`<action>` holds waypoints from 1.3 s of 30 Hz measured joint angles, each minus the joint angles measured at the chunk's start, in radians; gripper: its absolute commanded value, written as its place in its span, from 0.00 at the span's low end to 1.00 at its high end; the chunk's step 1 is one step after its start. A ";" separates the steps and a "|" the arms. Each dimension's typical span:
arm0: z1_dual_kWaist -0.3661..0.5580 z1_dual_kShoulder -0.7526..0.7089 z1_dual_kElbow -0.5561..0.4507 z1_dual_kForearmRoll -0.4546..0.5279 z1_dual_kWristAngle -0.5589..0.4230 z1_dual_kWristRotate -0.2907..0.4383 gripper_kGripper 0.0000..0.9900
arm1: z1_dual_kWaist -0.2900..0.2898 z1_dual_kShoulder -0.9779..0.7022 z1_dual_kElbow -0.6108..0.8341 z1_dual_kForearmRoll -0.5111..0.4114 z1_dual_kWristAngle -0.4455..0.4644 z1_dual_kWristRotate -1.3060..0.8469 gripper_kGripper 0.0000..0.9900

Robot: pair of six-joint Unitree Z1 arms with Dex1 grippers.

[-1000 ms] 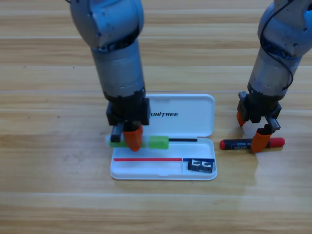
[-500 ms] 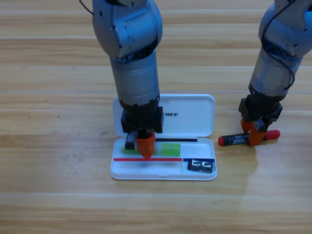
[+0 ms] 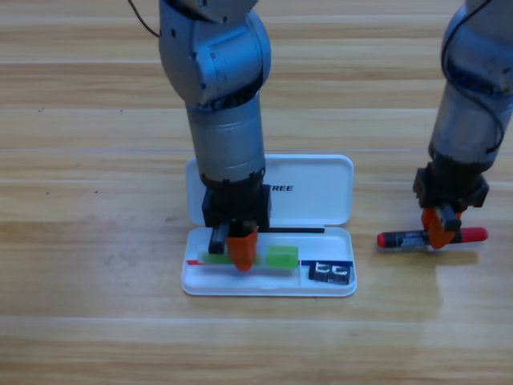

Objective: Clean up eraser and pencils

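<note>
The green pencil (image 3: pixel 282 257) lies lengthwise low in the tray of the open white case (image 3: pixel 264 289). My left gripper (image 3: pixel 239 250) points straight down on its middle and is shut on it. The eraser (image 3: pixel 330 273) sits in the tray's small right-hand compartment. To the right of the case, the black pencil with red ends (image 3: pixel 403 238) is at the table surface. My right gripper (image 3: pixel 440 230) is shut on it near its right half.
The case's lid (image 3: pixel 321 186) lies open flat behind the tray, partly hidden by the left arm. Bare wooden table (image 3: pixel 96 265) surrounds the case on the left, the front and between the case and the black pencil.
My left gripper carried the green pencil forward from the case's hinge line down into the tray. My right gripper shut on the black pencil and shifted it to the right.
</note>
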 measured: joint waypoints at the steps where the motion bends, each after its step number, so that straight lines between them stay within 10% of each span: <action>1: 0.000 0.001 0.001 0.000 0.000 0.000 0.00 | 0.000 -0.013 0.005 0.002 0.000 0.017 0.00; 19: 0.000 0.002 0.020 0.000 0.000 0.000 0.00 | 0.022 -0.194 0.039 0.035 0.056 0.085 0.00; 22: 0.000 0.002 0.020 0.000 0.000 0.000 0.84 | 0.032 -0.194 0.028 0.035 0.057 0.092 0.00; 23: 0.000 0.002 0.020 0.000 0.000 0.000 0.97 | 0.036 -0.194 0.025 0.035 0.057 0.095 0.00; 39: 0.000 0.002 0.020 0.000 0.000 -0.010 1.00 | 0.103 -0.177 -0.093 0.066 0.057 0.171 0.00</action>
